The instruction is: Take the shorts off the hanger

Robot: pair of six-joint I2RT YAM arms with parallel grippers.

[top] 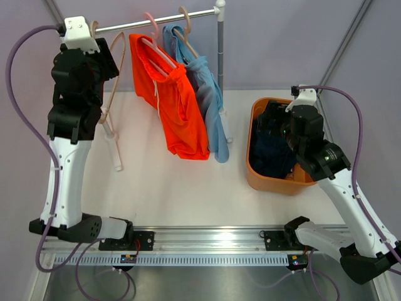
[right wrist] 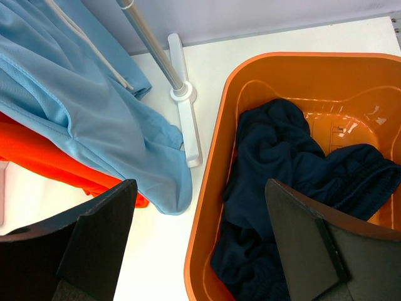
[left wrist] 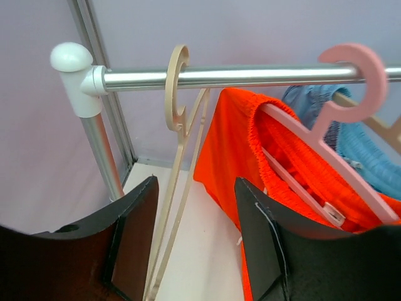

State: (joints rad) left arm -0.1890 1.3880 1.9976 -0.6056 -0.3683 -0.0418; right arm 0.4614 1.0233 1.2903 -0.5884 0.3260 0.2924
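Note:
The bright orange shorts point(top: 178, 113) hang on a pink hanger point(left wrist: 351, 69) on the metal rail point(top: 156, 22). The light blue shorts point(top: 210, 106) hang just right of them on a beige hanger. The dark navy shorts point(top: 272, 153) lie crumpled in the orange basket point(top: 254, 175). My left gripper point(left wrist: 194, 244) is open by the rail's left end. An empty beige hanger point(left wrist: 178, 119) runs down between its fingers, close to the left one, and the orange shorts point(left wrist: 238, 150) are beside the right finger. My right gripper point(right wrist: 197, 238) is open and empty over the basket's left rim point(right wrist: 213, 188), above the navy shorts point(right wrist: 282, 163).
The rack's right post point(top: 220, 63) stands between the hanging shorts and the basket, with its white foot point(right wrist: 188, 125) on the table. The rack's left post point(left wrist: 100, 144) is close to my left gripper. The light blue shorts point(right wrist: 94, 106) hang down near the basket.

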